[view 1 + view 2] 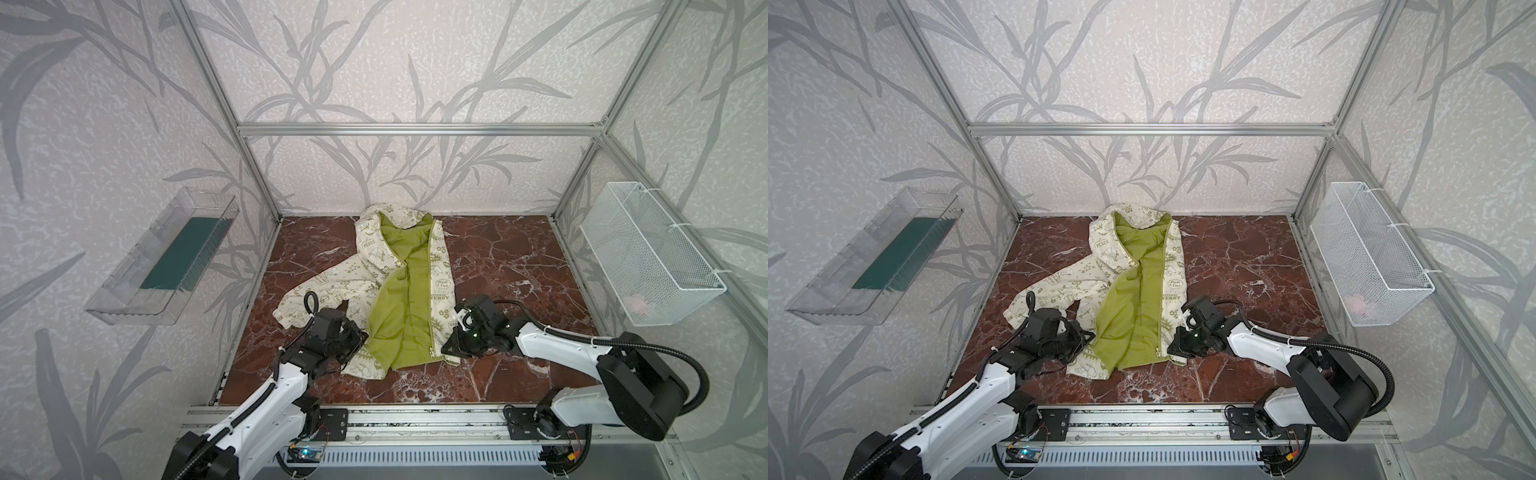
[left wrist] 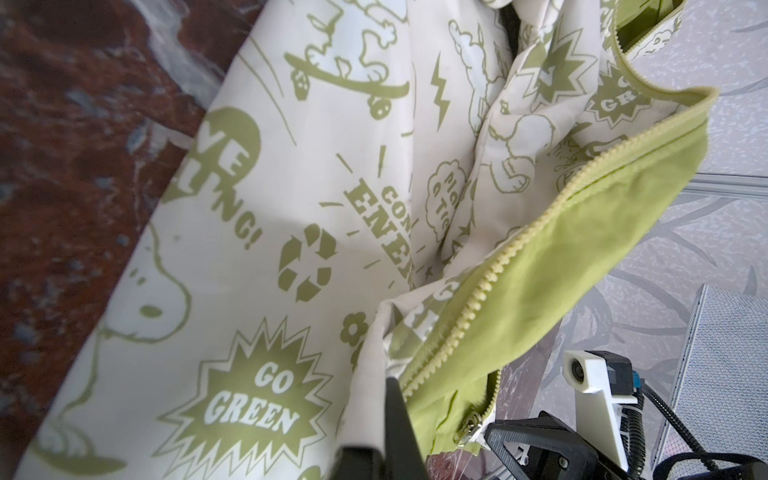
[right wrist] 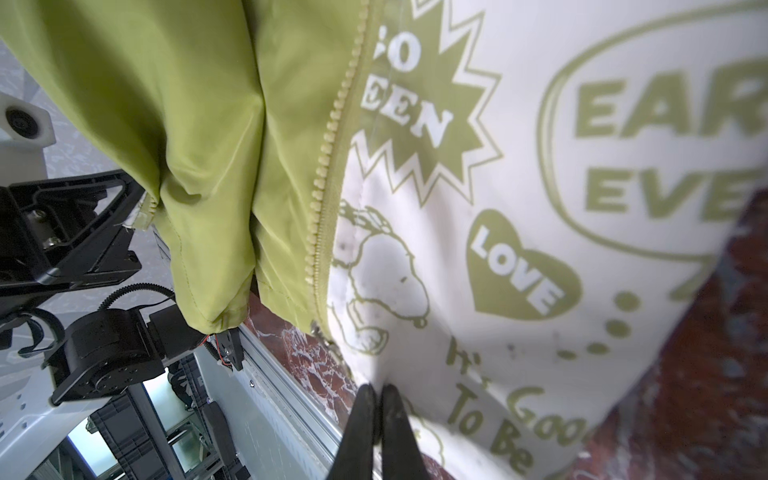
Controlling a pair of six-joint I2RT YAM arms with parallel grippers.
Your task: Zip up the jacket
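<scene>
The jacket (image 1: 399,266) (image 1: 1133,266) lies unzipped on the marble table, hood toward the back wall, lime lining facing up. My left gripper (image 1: 360,337) (image 1: 1087,337) is shut on the lower edge of the left front panel, which is folded over; the left wrist view shows cream fabric pinched at the gripper (image 2: 384,386). My right gripper (image 1: 446,348) (image 1: 1173,344) (image 3: 377,388) is shut on the bottom hem of the right panel. The zipper slider (image 1: 432,353) (image 2: 467,428) (image 3: 320,328) sits at the bottom of the right-hand tooth row. The two tooth rows lie apart.
The red-brown marble table (image 1: 519,257) is fenced by aluminium posts and a front rail (image 1: 415,419). A clear plastic bin (image 1: 162,257) hangs on the left wall and a white wire basket (image 1: 648,257) on the right. One sleeve (image 1: 307,295) spreads out beside the left arm.
</scene>
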